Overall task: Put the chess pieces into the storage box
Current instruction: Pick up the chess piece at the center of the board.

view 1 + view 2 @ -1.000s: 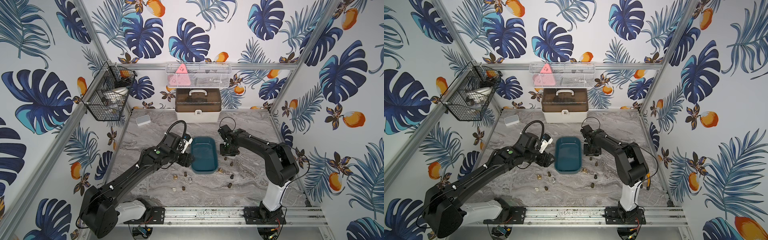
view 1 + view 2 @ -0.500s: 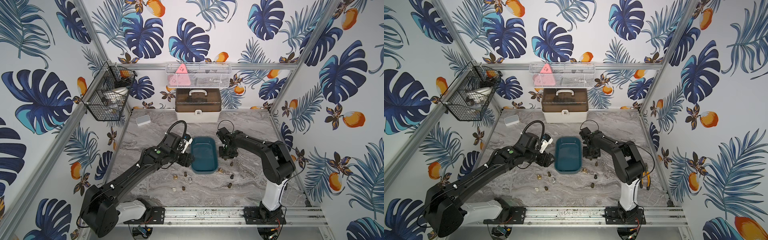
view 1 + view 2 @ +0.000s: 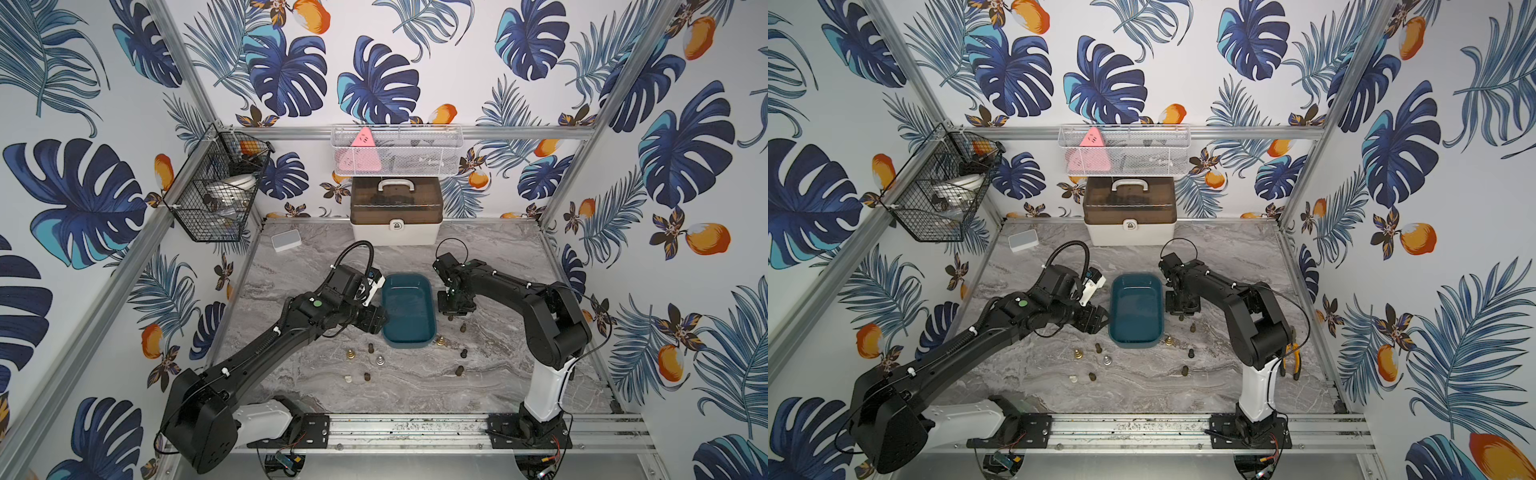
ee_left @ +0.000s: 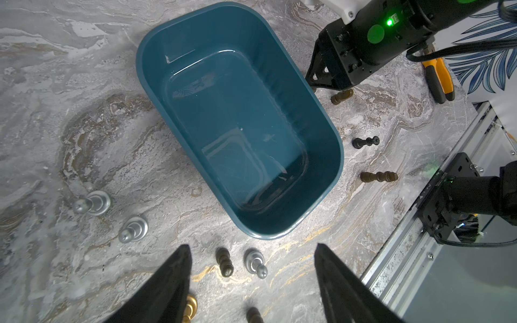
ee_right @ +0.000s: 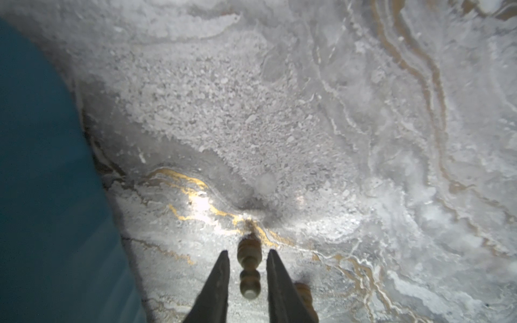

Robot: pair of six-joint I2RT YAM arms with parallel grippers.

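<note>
Both top views are bright and evenly lit from overhead, with only soft shadows on the counter (image 3: 415, 390) and some bending at the edges. In the left wrist view, the glossy storage box (image 4: 237, 125) shows pale reflections. The right wrist view is dimmer and blurred, with one glare patch.

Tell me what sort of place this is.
Probably a robot test cell, not a real room: an aluminium frame holds leaf-print wall panels, and two robot arms are bolted to a front rail.
</note>
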